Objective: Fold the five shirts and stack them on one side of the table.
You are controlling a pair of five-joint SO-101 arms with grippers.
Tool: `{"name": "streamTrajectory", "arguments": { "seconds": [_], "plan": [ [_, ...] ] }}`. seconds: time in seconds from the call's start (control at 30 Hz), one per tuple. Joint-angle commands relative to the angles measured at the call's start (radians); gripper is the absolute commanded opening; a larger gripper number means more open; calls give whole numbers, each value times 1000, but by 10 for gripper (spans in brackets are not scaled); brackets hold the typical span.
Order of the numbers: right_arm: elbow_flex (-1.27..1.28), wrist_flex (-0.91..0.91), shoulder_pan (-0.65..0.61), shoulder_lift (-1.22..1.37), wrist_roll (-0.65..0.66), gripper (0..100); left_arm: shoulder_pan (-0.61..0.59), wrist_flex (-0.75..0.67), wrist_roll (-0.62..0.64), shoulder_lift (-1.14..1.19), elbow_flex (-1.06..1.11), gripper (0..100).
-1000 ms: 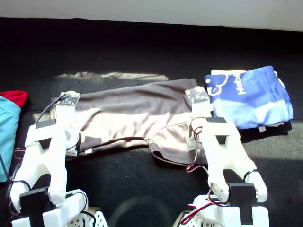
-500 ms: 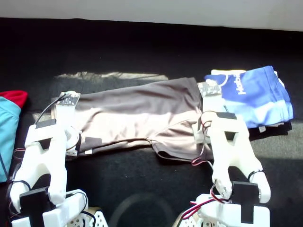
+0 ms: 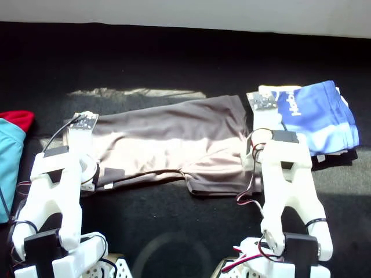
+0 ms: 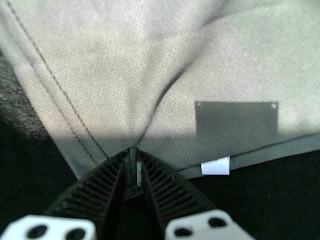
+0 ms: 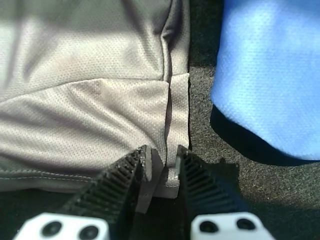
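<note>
Black tabletop [image 3: 174, 52], white wall strip along the far edge, sun patch across the middle.

- grey shirt [image 3: 168, 142]: lies flat mid-tabletop, spread crosswise between the two arms, partly in the sun patch. One lower corner is doubled over near the right arm.
- left gripper [image 4: 133, 167]: fingers closed on the grey shirt's edge. The fabric puckers into a crease that runs straight out from the fingertips. A dark rectangular patch [image 4: 235, 118] and a small white tag [image 4: 215, 166] sit on the hem just beside the grip.
- right gripper [image 5: 162, 160]: fingers partly open over the hem at the shirt's other end, with a strip of grey fabric visible between the toothed pads. Only a narrow strip of tabletop separates it from the blue shirt.
- blue shirt [image 3: 313, 116]: folded, on the right side of the tabletop, on top of a small pile. A dark fabric layer [image 3: 333, 157] shows under it, and a white edge shows at its far side. It is near the grey shirt, not touching it.
- teal shirt [image 3: 8, 168] and a red shirt [image 3: 17, 119]: at the left edge of the tabletop, cut off by the frame, well apart from the grey shirt. Can't tell whether they're folded.

Both arms sit low over the tabletop, one at each end of the grey shirt.
</note>
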Motion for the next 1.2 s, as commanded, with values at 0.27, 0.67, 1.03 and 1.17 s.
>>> {"name": "streamTrajectory", "arguments": {
  "seconds": [0.27,0.67,1.03,1.17],
  "plan": [
    [-13,-38,15,28,-3,134,4,-14,-2,5,5,9],
    [-22,-108,-87,87,-6,113,4,-14,-2,5,5,9],
    [-99,-110,-50,193,-5,93,2,-14,-2,5,5,9],
    [-130,-110,-50,193,-5,7,2,-14,-2,5,5,9]
  ]
}}
